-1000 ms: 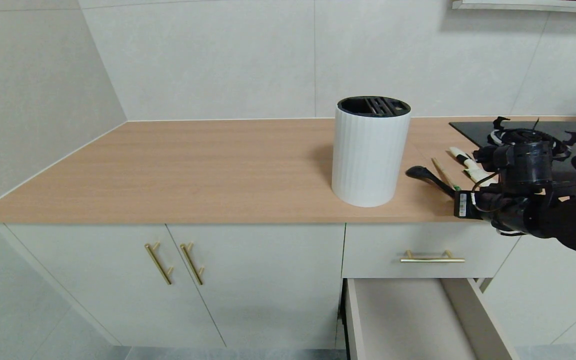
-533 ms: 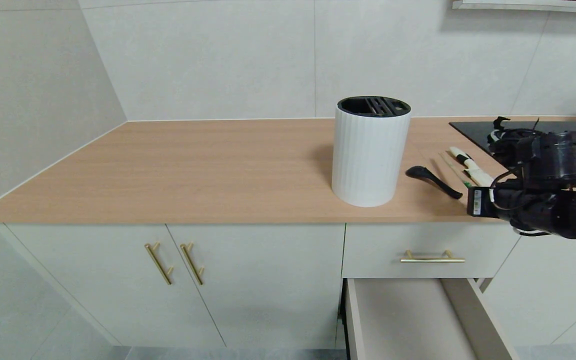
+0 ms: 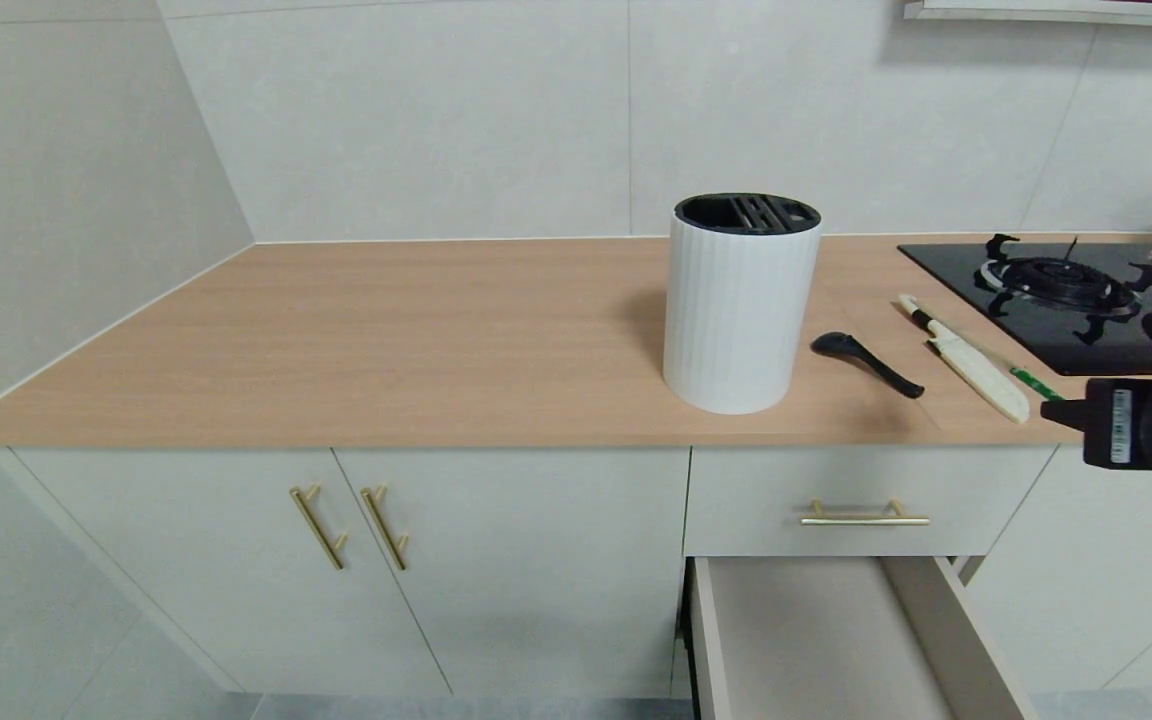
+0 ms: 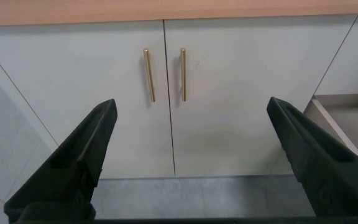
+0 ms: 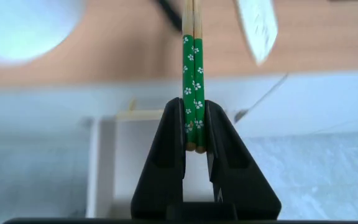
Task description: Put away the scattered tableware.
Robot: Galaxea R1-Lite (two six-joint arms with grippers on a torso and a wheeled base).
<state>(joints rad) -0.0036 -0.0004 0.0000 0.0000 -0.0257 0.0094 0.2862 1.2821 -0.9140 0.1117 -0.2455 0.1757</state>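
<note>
The right end effector (image 3: 1058, 405) sits just off the front edge of the wooden surface (image 3: 386, 340), clenched on a pair of chopsticks (image 3: 1028, 381). In the right wrist view the two fingers (image 5: 171, 134) pinch the sticks (image 5: 191, 62) side by side at their green, flower-printed butt ends. The bare wood runs out over the surface, just beside the white knife (image 3: 966, 358). Whether the far tips rest on the surface or hang clear of it cannot be told.

The chopsticks look light, stiff and smooth. Held this close to the end, most of their length is free, so they will likely swing or scissor apart if the grip loosens (two round sticks in one pinch roll easily). A hold nearer the middle would steady them, though the end grip suits lowering them tip-first into a slot.

The white ribbed utensil holder (image 3: 741, 310) stands upright, well apart from the held chopsticks, its black slotted top open. A black spoon (image 3: 866, 362) lies between the holder and the knife. It is probably light, and its thin handle is the obvious place to take it. The knife is best taken by the white handle end, away from the blade.

The left end effector (image 4: 191, 109) hangs released, fingers wide, facing the cabinet doors (image 4: 166, 106) below.
</note>
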